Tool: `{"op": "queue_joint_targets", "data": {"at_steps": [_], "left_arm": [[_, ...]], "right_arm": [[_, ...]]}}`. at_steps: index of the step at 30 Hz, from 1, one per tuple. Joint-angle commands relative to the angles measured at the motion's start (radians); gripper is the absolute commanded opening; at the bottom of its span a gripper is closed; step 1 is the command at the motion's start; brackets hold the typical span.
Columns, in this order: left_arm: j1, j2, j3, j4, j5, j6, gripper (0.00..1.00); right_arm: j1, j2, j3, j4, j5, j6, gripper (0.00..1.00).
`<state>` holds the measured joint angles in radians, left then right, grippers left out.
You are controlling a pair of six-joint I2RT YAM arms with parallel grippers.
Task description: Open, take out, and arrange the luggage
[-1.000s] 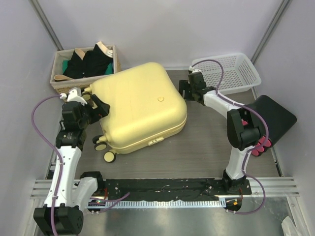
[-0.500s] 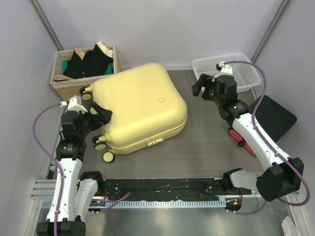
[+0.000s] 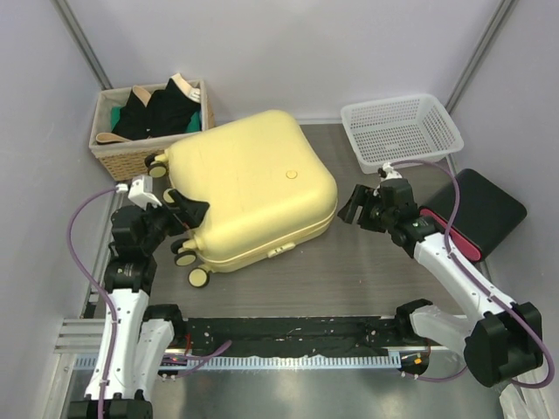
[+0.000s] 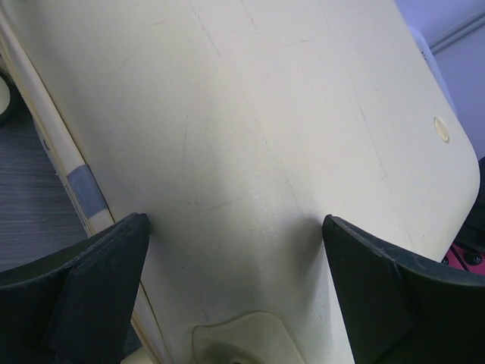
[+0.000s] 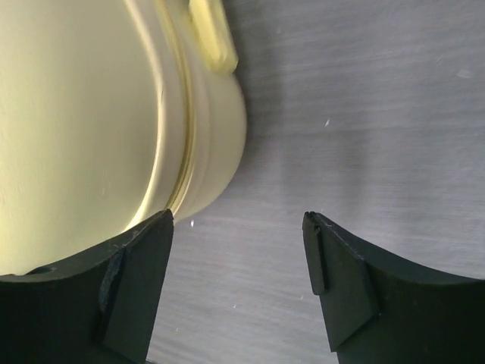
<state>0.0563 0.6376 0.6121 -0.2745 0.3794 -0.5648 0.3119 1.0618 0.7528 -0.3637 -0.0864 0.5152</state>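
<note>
The luggage (image 3: 249, 188), a large pale-yellow hard-shell suitcase, lies shut and flat in the middle of the table, wheels toward the left arm. My left gripper (image 3: 189, 212) is open wide at the wheel end. Its fingers (image 4: 91, 292) straddle the shell (image 4: 258, 114), which fills the left wrist view, and the left fingertip rests by the seam. My right gripper (image 3: 355, 206) is open just off the suitcase's right corner, low over the table. In the right wrist view the corner (image 5: 91, 114) sits beside the left finger (image 5: 136, 280), with bare tabletop between the fingers.
A wicker basket (image 3: 106, 148) of dark clothes stands at the back left, touching the suitcase. A white mesh basket (image 3: 402, 131) is at the back right. A black box (image 3: 485, 205) with red cylinders lies by the right arm. Suitcase wheels (image 3: 197, 278) stick out at the near left.
My right arm has swung from the suitcase's back right corner by the white basket, forward to its right side. The suitcase has shifted slightly right. My left gripper has followed its wheel end.
</note>
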Motion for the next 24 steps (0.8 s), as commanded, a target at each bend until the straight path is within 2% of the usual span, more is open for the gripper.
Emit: {"op": "queue_joint_targets", "data": {"at_steps": [1, 5, 9, 15, 18, 20, 22, 24], "left_arm": [[-0.134, 0.051, -0.043, 0.024, 0.207, -0.058, 1.0], [-0.281, 0.088, -0.045, 0.075, 0.145, -0.067, 1.0], [-0.366, 0.122, -0.045, 0.129, 0.128, -0.072, 1.0], [-0.46, 0.18, -0.037, 0.202, 0.13, -0.081, 1.0], [-0.501, 0.201, -0.029, 0.227, 0.127, -0.078, 1.0], [-0.512, 0.2, -0.02, 0.207, 0.116, -0.061, 1.0], [-0.512, 0.183, 0.023, 0.149, 0.041, -0.003, 1.0], [-0.513, 0.162, 0.093, 0.028, -0.031, 0.051, 1.0]], "right_arm": [[0.013, -0.005, -0.07, 0.08, -0.116, 0.12, 0.75], [0.042, 0.004, -0.135, 0.186, -0.147, 0.184, 0.75], [0.044, 0.062, -0.127, 0.259, -0.113, 0.194, 0.75], [0.032, 0.248, 0.032, 0.279, 0.029, 0.122, 0.76], [0.013, 0.34, 0.101, 0.293, 0.048, 0.097, 0.77], [-0.002, 0.372, 0.132, 0.299, 0.065, 0.082, 0.77], [-0.016, 0.409, 0.174, 0.304, 0.077, 0.071, 0.76], [-0.037, 0.428, 0.215, 0.305, 0.079, 0.052, 0.76]]}}
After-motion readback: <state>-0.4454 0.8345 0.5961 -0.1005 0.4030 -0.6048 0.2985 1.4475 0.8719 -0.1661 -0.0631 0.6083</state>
